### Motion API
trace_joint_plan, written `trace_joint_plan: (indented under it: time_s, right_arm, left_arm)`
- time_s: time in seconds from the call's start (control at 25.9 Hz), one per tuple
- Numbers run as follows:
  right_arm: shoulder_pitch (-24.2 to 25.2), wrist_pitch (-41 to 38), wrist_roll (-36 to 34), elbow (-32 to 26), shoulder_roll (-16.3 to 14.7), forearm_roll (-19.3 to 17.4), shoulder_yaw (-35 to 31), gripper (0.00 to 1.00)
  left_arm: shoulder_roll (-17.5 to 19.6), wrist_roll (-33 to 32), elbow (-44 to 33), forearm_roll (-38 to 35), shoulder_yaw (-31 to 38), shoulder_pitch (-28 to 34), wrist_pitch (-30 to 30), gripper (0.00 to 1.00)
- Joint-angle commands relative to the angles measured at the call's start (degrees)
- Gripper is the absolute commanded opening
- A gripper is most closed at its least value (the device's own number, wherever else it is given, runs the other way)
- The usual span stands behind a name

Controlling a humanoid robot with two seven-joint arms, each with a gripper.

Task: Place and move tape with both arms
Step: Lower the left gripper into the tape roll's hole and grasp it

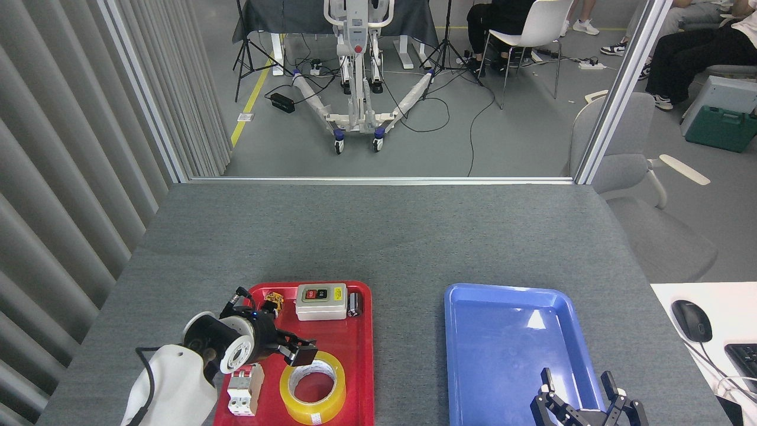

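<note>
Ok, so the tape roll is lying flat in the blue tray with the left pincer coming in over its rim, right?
Not quite. The head view shows the tape roll lying flat in the red tray, not the blue tray, which holds nothing. The rest holds: the left pincer is over the roll's far-left rim.

A grey felt-covered tabletop (pixel 378 236) carries a red rectangular plastic tray (pixel 349 355) on the left and an empty blue plastic tray (pixel 508 343) on the right, well apart. In the red tray lie a grey switch box with red and black buttons (pixel 321 301), a small black cylinder (pixel 355 304) just beside it, a yellow-and-black push-button part (pixel 273 299) and a white circuit breaker (pixel 240 393). A black computer mouse (pixel 692 320) rests on a white desk (pixel 668 296) at the right edge.
</note>
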Motion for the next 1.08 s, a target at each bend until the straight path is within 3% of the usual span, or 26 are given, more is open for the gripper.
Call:
trace_joint_plan:
  time_s: [0.0,0.27,0.39,0.54,0.62,0.77,0.89,1.04]
  right_arm:
    - [0.0,0.0,0.0,-0.1,0.2,0.1,0.1,1.0]
    - [0.0,0.1,0.1,-0.4,0.3,0.2,0.1,1.0]
    - [0.0,0.1,0.1,-0.5,0.2,0.2,0.1,1.0]
    - [0.0,0.1,0.1,-0.5,0.1,0.2,0.1,1.0]
    - [0.0,0.1,0.1,-0.5,0.0,0.2,0.1,1.0]
    - [0.0,0.1,0.1,-0.5,0.0,0.2,0.1,1.0]
    - [0.0,0.1,0.1,-0.5,0.0,0.2,0.1,1.0]
    - [0.0,0.1,0.1,-0.5,0.0,0.3,0.1,1.0]
  left_arm:
    - [-0.4,-6.3,6.3,0.0,-4.4,-4.4,-2.4,1.0]
    - [-0.8,-9.4,11.0,0.0,-5.1,-6.9,-5.0,1.0]
    - [-3.4,-11.6,16.4,-0.2,-5.2,-8.2,-6.2,0.99]
    - [-3.9,-13.3,17.4,-0.4,-5.2,-8.9,-7.4,0.9]
    - [-3.9,-13.4,17.7,-0.3,-5.3,-9.0,-7.6,0.78]
    - [-4.8,-14.9,18.1,0.1,-5.2,-9.0,-9.9,0.27]
    - [-5.1,-15.4,18.2,1.8,-4.8,-9.0,-13.0,0.04]
    - [-5.2,-15.4,19.1,4.9,-4.6,-9.2,-18.6,0.0]
